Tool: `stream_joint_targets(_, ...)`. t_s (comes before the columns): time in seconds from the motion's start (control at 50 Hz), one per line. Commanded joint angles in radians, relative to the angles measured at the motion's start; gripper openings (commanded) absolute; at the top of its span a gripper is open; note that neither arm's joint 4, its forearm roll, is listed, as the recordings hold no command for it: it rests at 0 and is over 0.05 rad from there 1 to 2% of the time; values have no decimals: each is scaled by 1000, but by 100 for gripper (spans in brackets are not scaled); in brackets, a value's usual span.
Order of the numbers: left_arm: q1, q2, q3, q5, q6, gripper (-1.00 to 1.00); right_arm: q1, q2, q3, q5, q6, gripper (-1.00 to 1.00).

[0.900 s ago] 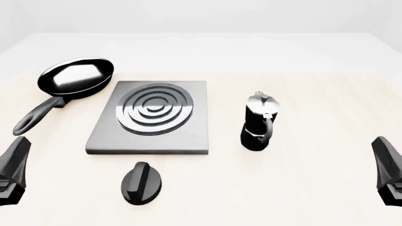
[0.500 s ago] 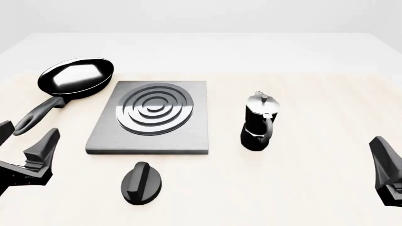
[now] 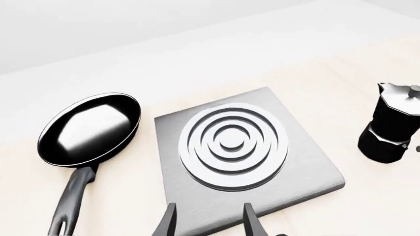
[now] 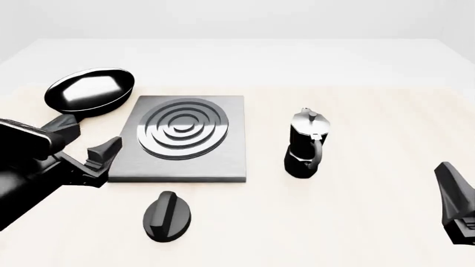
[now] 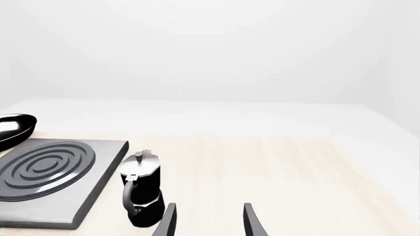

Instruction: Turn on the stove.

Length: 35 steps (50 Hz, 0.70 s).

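Both jaws (gaping) flank the stove (image 4: 182, 139).

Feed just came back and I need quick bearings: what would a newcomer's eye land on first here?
Probably the grey stove with its ringed burner, mid-table and the largest thing in view. Next, the left gripper, jaws open, at the stove's near left corner, partly covering the frying pan's handle. A black moka pot stands upright right of the stove, and a ridged black knob lies on the table in front of it.

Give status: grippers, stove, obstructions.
Left gripper open, empty, at stove's left edge. Right gripper open, idle. Knob untouched, nothing blocking it.
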Motion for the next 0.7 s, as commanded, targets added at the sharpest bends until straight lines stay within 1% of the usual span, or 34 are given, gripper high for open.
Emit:
stream_joint_targets(0.02, -71, 81, -76, 48, -31, 100, 1, -1, 0, 1, -6, 100)
stream_joint_targets(0.04, -82, 105, -92, 71, -69, 100, 3, 2, 0, -2, -5, 100)
stream_joint_targets(0.08, -84, 97, -96, 83, -69, 100, 4, 4, 0, -2, -7, 100)
stream_joint_targets(0.1, -98, 104, -108, 104, -94, 100, 4, 4, 0, -2, -7, 100)
stream_joint_targets(0.12, -97, 103, -110, 110, -98, 100, 5, 3, 0, 0, -7, 100)
stream_joint_targets(0.18, -117, 109, -133, 155, -148, 100, 7, 11, 0, -5, -8, 100)
stream_joint_targets(0.2, -120, 100, -140, 174, -153, 100, 8, 13, 0, -7, -9, 100)
stream_joint_targets(0.22, -132, 105, -147, 189, -180, 100, 8, 12, 0, -5, -9, 100)
stream_joint_targets(0.24, -144, 104, -153, 203, -187, 100, 8, 17, 0, -10, -9, 100)
stream_joint_targets(0.26, -143, 89, -154, 214, -180, 100, 9, 16, 0, -8, -9, 100)
stream_joint_targets(0.28, -176, 78, -157, 252, -210, 100, 8, 10, 0, -4, -10, 100)
stream_joint_targets(0.34, -190, 76, -142, 245, -196, 100, 7, 10, 0, -4, -10, 100)
stream_joint_targets(0.4, -190, 93, -126, 231, -198, 100, 8, 9, 0, -3, -9, 100)
stream_joint_targets(0.46, -203, 112, -126, 239, -225, 100, 8, 8, 0, -2, -9, 100)
stream_joint_targets(0.5, -201, 107, -122, 242, -223, 100, 8, 11, 0, -5, -10, 100)
stream_joint_targets(0.54, -217, 132, -125, 248, -259, 100, 9, 17, 1, -9, -11, 100)
stream_joint_targets(0.56, -212, 119, -124, 252, -248, 100, 9, 21, 1, -12, -11, 100)
stream_joint_targets(0.62, -222, 112, -127, 270, -253, 100, 10, 33, 1, -21, -10, 100)
stream_joint_targets(0.66, -231, 119, -133, 284, -269, 100, 10, 36, 1, -23, -9, 100)
stream_joint_targets(0.7, -228, 112, -134, 290, -265, 100, 10, 37, 1, -24, -9, 100)
